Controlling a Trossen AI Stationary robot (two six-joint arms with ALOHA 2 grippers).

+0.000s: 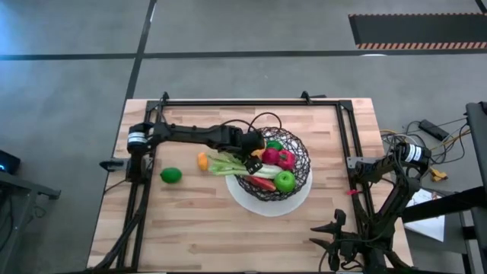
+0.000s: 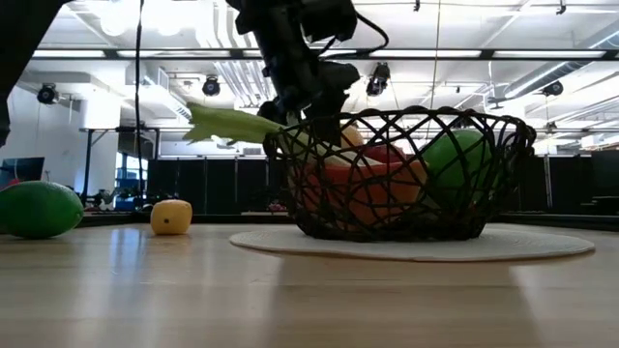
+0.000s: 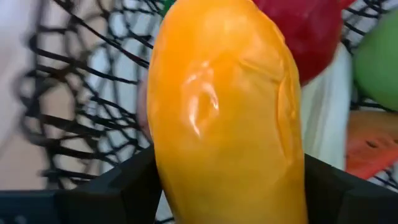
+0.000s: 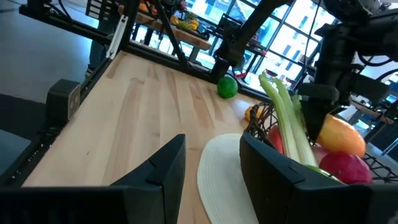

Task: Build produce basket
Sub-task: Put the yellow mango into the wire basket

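My left gripper (image 1: pixel 256 146) reaches from the table's left over the black wire basket (image 1: pixel 298 152) and is shut on an orange-yellow peach (image 3: pixel 230 118). The basket stands on a white plate (image 1: pixel 251 199). It holds a green apple (image 1: pixel 284 180), a red pepper (image 1: pixel 278 157) and a watermelon slice (image 1: pixel 263 183). A pale-green celery stalk (image 1: pixel 228 164) leans on the basket's left rim, with its end sticking out to the left. A lime (image 1: pixel 171 175) and an orange piece (image 1: pixel 202 160) lie on the table left of the basket. My right gripper (image 4: pixel 211 168) waits open at the table's right near corner. My left gripper pinches the peach between its two fingers (image 3: pixel 134 186), one on each side of the fruit's lower part (image 3: pixel 186 186). The fingers point down into the basket from above (image 4: pixel 317 118). The peach (image 4: pixel 341 135) sits next to a red apple. Whether it touches the apple I cannot tell.
A black frame rail (image 1: pixel 243 102) runs along the table's far edge, and posts stand on both sides. Bare wood lies near the table's near edge (image 1: pixel 205 228). The celery's free end (image 2: pixel 218 121) juts out at gripper height.
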